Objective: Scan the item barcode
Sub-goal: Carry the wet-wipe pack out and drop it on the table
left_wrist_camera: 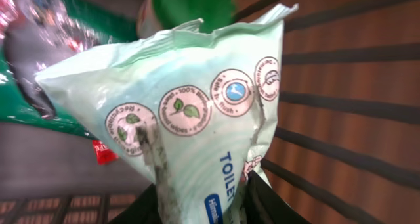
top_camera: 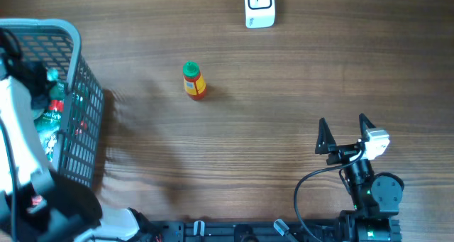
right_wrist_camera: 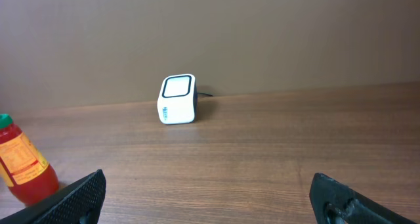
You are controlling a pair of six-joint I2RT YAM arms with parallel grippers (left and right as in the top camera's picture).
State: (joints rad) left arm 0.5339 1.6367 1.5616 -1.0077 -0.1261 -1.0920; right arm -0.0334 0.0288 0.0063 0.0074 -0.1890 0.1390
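In the left wrist view a pale green wipes packet (left_wrist_camera: pixel 197 119) with round printed badges fills the frame, and my left gripper (left_wrist_camera: pixel 200 207) is shut on its lower end, one black finger on each side. No barcode shows on the face I see. Overhead, the left arm (top_camera: pixel 21 128) reaches down into the grey basket (top_camera: pixel 81 79). The white scanner (top_camera: pixel 259 6) stands at the table's far edge, also seen ahead of the right wrist (right_wrist_camera: pixel 178 99). My right gripper (top_camera: pixel 345 134) rests open at the near right, fingers wide (right_wrist_camera: pixel 207 198) with nothing between them.
A small red sauce bottle with a green cap (top_camera: pixel 194 81) stands upright mid-table, at the left edge of the right wrist view (right_wrist_camera: pixel 23 165). The basket holds other green and red packets (top_camera: pixel 51 118). Its dark bars (left_wrist_camera: pixel 348 106) run close beside the wipes packet.
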